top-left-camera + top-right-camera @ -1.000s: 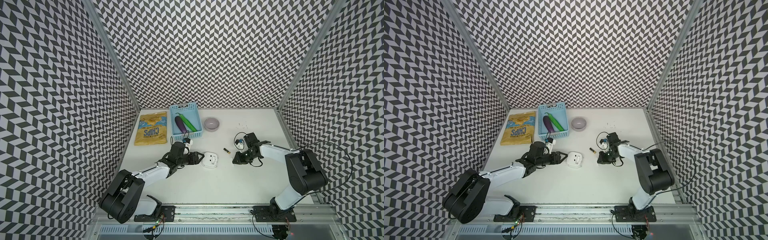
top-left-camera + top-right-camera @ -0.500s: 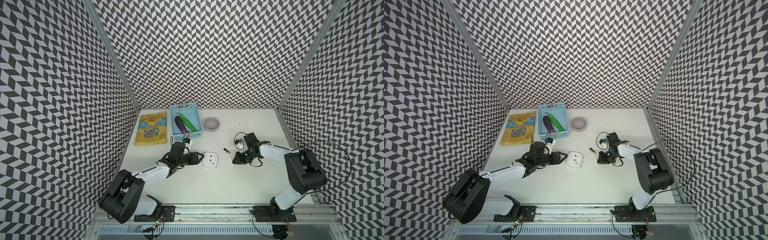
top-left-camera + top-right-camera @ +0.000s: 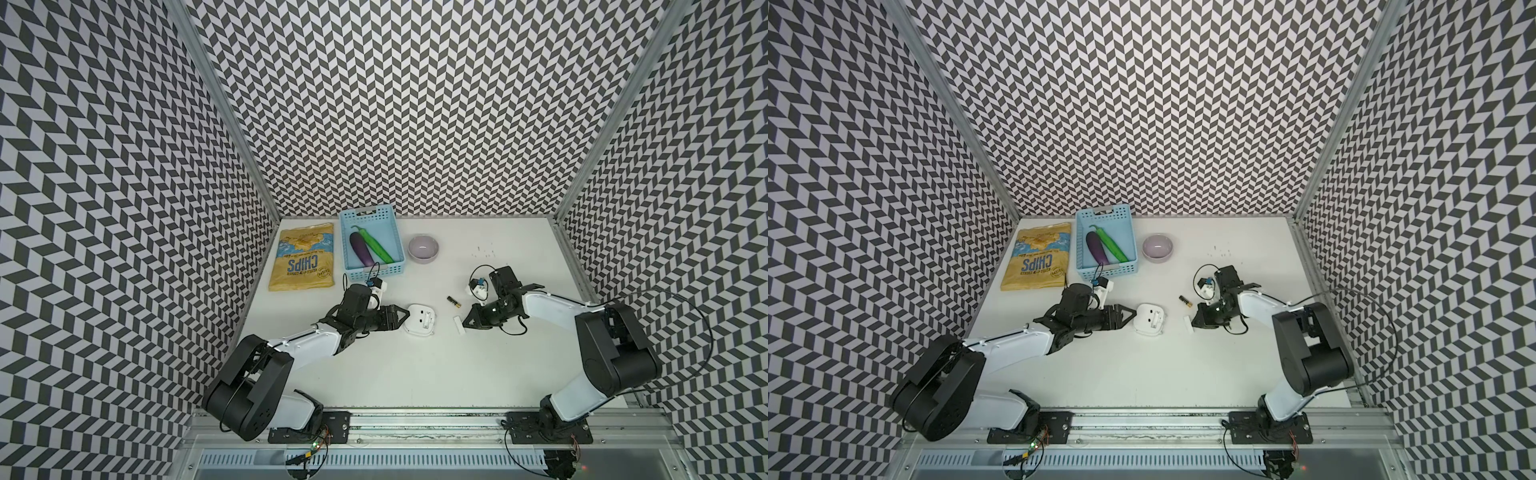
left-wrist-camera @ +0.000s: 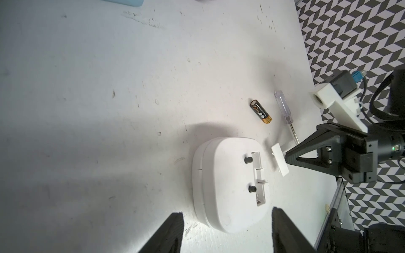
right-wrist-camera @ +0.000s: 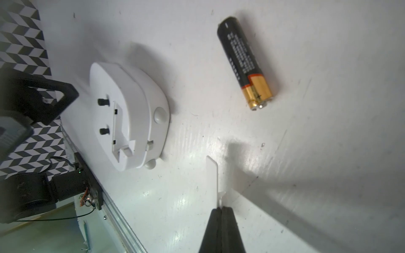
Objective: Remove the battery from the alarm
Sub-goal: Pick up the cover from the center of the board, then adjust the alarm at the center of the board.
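Battery point(image 3: 454, 301), both top views point(image 3: 1186, 301): lies loose on table point(image 3: 415, 395), outside alarm point(image 3: 420, 329), between it and right gripper point(image 3: 466, 325); well clear of every table edge, with bare room toward the front. Left wrist view: shows left gripper point(image 4: 226, 211) about half open and empty, fingers flanking alarm's near edge, contact unclear; emptied slot point(image 4: 259, 175) facing up, screwdriver point(image 4: 283, 107) just beside battery. Right wrist view: shows right gripper point(image 5: 221, 208) pinched fully onto edge of thin white cover point(image 5: 213, 177), apart from alarm. Judged: removal seemingly done; next calls for refitting cover on alarm without nudging the roll-prone battery.
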Robot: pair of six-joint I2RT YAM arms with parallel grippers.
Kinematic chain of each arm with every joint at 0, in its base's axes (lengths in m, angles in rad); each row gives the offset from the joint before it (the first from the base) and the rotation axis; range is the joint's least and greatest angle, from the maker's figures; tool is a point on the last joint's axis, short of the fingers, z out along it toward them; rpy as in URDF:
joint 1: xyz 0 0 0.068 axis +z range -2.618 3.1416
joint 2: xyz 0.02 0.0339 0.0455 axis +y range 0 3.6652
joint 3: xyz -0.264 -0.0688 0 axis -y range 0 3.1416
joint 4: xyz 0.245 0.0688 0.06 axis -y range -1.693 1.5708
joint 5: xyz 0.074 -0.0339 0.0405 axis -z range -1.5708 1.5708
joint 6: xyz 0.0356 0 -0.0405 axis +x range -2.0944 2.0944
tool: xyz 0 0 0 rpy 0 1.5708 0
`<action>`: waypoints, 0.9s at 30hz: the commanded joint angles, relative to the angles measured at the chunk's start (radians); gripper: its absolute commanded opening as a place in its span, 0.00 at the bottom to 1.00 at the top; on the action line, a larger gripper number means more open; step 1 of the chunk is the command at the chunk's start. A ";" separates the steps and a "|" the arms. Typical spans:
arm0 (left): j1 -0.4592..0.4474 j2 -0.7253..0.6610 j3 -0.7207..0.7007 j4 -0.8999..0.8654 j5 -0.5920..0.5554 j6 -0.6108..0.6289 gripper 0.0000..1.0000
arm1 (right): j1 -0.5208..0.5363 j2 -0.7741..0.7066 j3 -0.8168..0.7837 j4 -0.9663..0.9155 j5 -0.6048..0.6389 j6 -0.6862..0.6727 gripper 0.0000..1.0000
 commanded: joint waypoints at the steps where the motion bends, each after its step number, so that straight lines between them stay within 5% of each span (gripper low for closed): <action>1: 0.003 0.044 -0.004 0.077 0.058 -0.020 0.62 | -0.005 -0.065 -0.027 0.069 -0.070 0.041 0.01; 10: -0.021 0.115 0.018 0.155 0.103 -0.045 0.62 | 0.005 -0.245 -0.230 0.409 -0.226 0.446 0.00; 15: -0.067 0.146 0.028 0.178 0.100 -0.063 0.61 | 0.052 -0.326 -0.265 0.469 -0.169 0.639 0.00; 24: -0.106 0.123 -0.004 0.213 0.059 -0.107 0.61 | 0.178 -0.254 -0.114 0.309 0.030 0.596 0.00; 27: -0.097 0.086 -0.019 0.189 0.015 -0.111 0.62 | 0.200 -0.179 -0.023 0.230 0.066 0.489 0.00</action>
